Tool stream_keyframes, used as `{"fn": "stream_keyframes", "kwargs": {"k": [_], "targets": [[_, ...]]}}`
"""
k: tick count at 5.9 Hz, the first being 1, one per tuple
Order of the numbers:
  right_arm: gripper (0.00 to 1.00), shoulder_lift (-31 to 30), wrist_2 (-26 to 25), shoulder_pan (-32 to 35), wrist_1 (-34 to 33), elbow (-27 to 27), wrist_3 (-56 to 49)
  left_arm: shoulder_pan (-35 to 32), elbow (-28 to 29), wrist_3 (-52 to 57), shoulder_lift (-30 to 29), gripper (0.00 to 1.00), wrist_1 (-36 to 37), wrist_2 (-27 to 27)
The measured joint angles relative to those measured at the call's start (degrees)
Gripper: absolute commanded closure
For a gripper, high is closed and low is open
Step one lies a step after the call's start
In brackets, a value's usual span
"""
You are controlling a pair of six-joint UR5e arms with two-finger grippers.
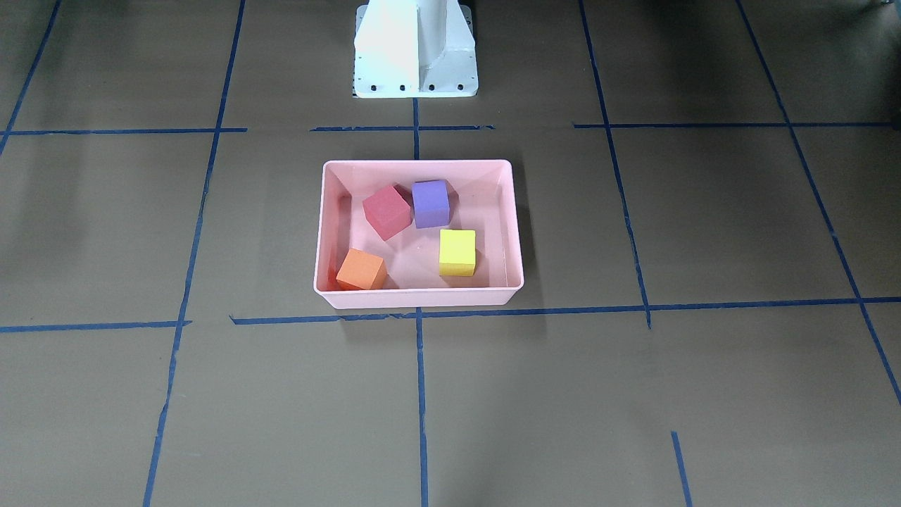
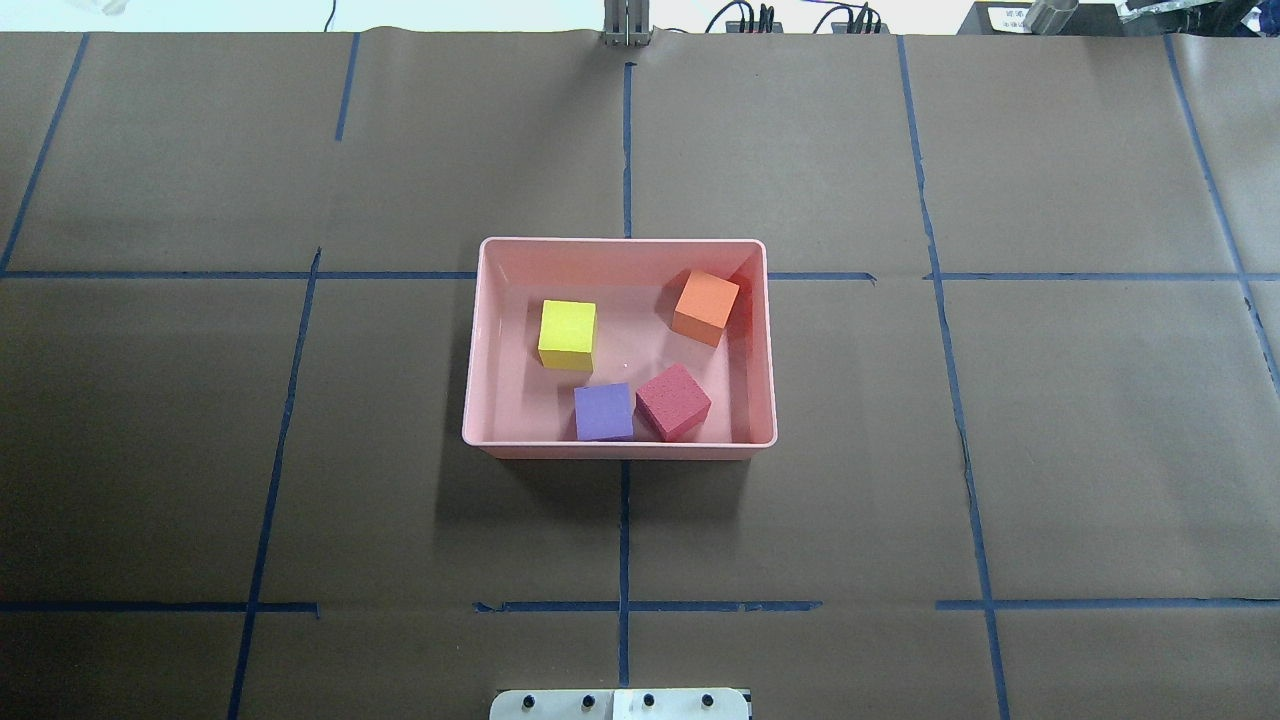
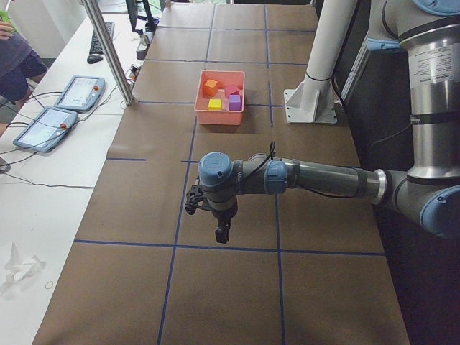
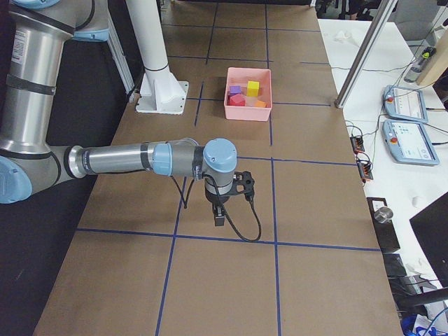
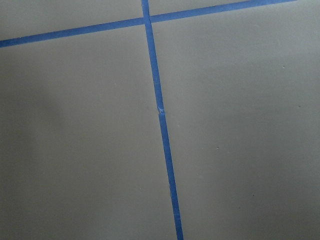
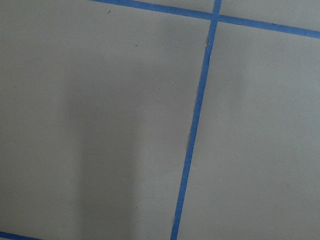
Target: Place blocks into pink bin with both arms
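Observation:
The pink bin (image 2: 620,243) stands at the table's middle. All four blocks lie inside it: yellow (image 2: 567,335), orange (image 2: 706,307), purple (image 2: 604,412) and red (image 2: 673,401), the purple and red ones touching. In the front-facing view the bin (image 1: 415,164) holds the same four. My left gripper (image 3: 221,233) shows only in the exterior left view, hanging over bare table far from the bin; I cannot tell if it is open or shut. My right gripper (image 4: 219,219) shows only in the exterior right view, likewise far from the bin, state unclear. Both wrist views show only brown paper and blue tape.
The white base pedestal (image 1: 415,49) stands behind the bin. Blue tape lines (image 2: 624,540) grid the brown table cover. A side bench carries tablets (image 3: 79,93), a metal post (image 3: 108,50) rises at the table edge, and a person (image 3: 14,57) stands nearby.

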Motion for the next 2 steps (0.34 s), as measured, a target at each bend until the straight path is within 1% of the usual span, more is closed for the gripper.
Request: {"fn": "stream_keyframes", "kwargs": {"k": [2], "targets": [[0.0, 0.04, -0.06, -0.02, 0.29, 0.01, -0.19, 0.0, 0.0, 0.01, 0.4, 0.0, 0.01, -0.08]]}}
